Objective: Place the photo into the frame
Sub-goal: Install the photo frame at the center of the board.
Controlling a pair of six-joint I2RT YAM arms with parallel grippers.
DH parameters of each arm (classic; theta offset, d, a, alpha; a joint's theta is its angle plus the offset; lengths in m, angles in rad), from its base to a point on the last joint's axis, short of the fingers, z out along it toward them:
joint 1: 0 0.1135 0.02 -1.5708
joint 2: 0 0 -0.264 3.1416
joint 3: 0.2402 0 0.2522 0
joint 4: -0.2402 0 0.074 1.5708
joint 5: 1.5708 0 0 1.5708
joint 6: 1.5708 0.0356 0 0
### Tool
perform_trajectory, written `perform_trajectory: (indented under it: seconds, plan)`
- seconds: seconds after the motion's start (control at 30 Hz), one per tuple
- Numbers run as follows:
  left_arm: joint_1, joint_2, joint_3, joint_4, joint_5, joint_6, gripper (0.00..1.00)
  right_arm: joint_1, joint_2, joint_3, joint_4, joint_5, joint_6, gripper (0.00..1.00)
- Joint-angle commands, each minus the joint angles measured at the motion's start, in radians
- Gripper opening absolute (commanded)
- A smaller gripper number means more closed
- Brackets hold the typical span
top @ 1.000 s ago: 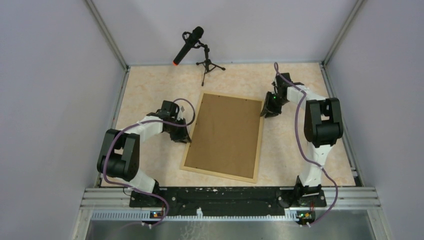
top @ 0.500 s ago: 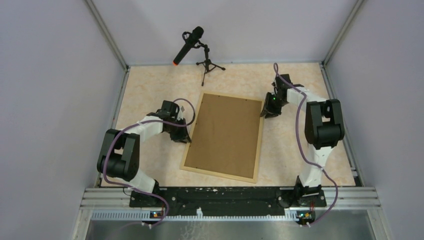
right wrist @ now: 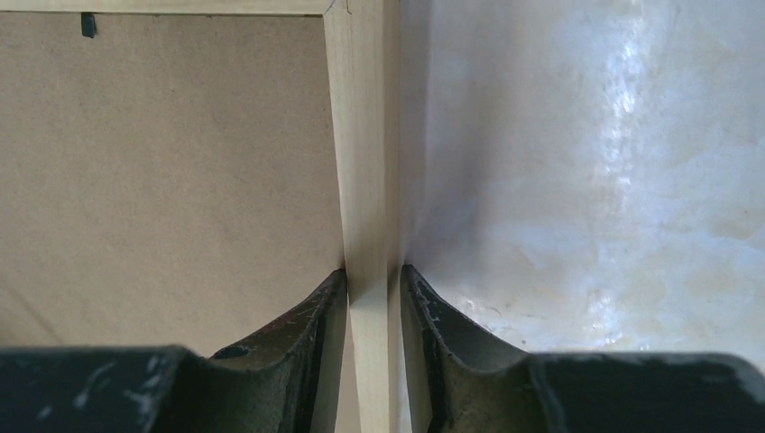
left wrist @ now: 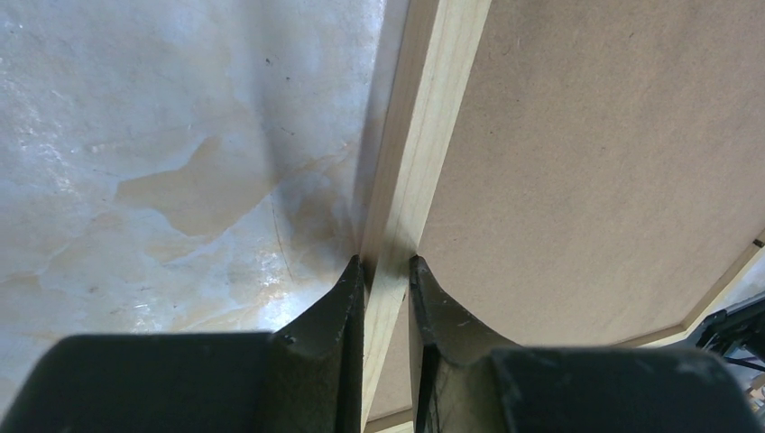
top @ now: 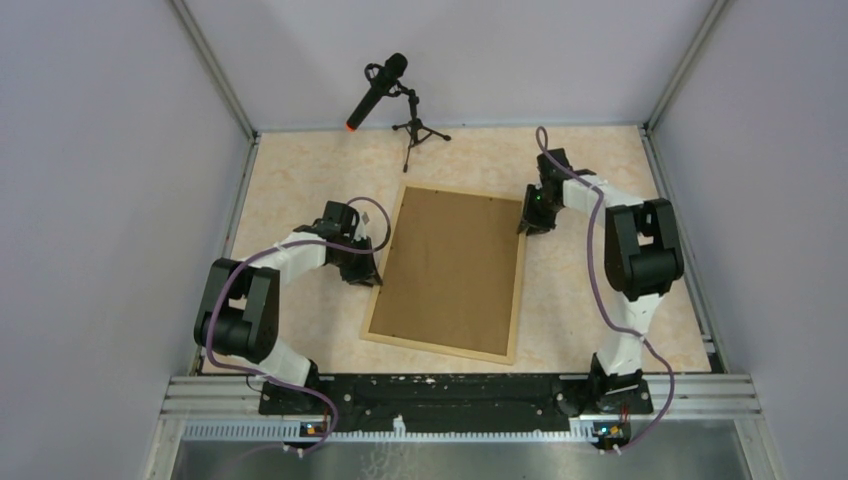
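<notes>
At both wrists — end effectors (left wrist: 386, 269) (right wrist: 373, 275) tight on the frame (left wrist: 437, 90).

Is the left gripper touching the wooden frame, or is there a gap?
Touching. The left wrist view shows the left gripper closed on the frame: both fingers press its wooden strip, with no gap.

A brown backing board (top: 455, 265) lies flat mid-table, its long axis running roughly from 12 to 6 o'clock. A small dark tab (right wrist: 87, 24) sits near its far edge. At 11 o'clock from the board, a black microphone (top: 377, 92) with an orange tip leans on a tripod stand (top: 415, 128) on the beige marbled table (top: 300, 180).
</notes>
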Motion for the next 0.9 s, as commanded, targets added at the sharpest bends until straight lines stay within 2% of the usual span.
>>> perform_trajectory:
  seconds: [0.0, 0.1, 0.2, 0.27, 0.37, 0.5, 0.6, 0.73, 0.87]
  plan:
    - [-0.003, 0.004, -0.026, -0.058, -0.09, 0.017, 0.0, 0.056, 0.159, -0.001, -0.028, 0.1, 0.009, 0.29]
    - [-0.005, 0.003, -0.026, -0.055, -0.083, 0.02, 0.0, 0.068, 0.191, 0.027, -0.033, 0.064, 0.01, 0.3]
    - [-0.007, 0.004, -0.026, -0.053, -0.075, 0.024, 0.0, 0.074, 0.22, 0.052, -0.042, -0.038, 0.0, 0.32]
    - [-0.008, 0.006, -0.027, -0.05, -0.071, 0.026, 0.0, 0.077, 0.225, 0.053, -0.037, -0.092, -0.007, 0.38]
    - [-0.01, 0.012, -0.026, -0.05, -0.063, 0.029, 0.0, 0.086, 0.264, 0.106, -0.106, -0.073, -0.047, 0.49]
    - [-0.011, 0.011, -0.027, -0.05, -0.061, 0.03, 0.0, 0.099, 0.291, 0.14, -0.147, -0.094, -0.089, 0.54]
    - [-0.012, 0.005, -0.026, -0.052, -0.069, 0.025, 0.0, 0.099, 0.217, 0.163, -0.149, -0.164, -0.1, 0.6]
    - [-0.014, 0.004, -0.024, -0.061, -0.091, 0.017, 0.0, 0.088, 0.076, 0.215, -0.228, -0.087, -0.119, 0.67]
    - [-0.013, -0.001, -0.02, -0.069, -0.109, 0.01, 0.0, 0.062, -0.089, 0.054, -0.199, -0.11, -0.132, 0.65]
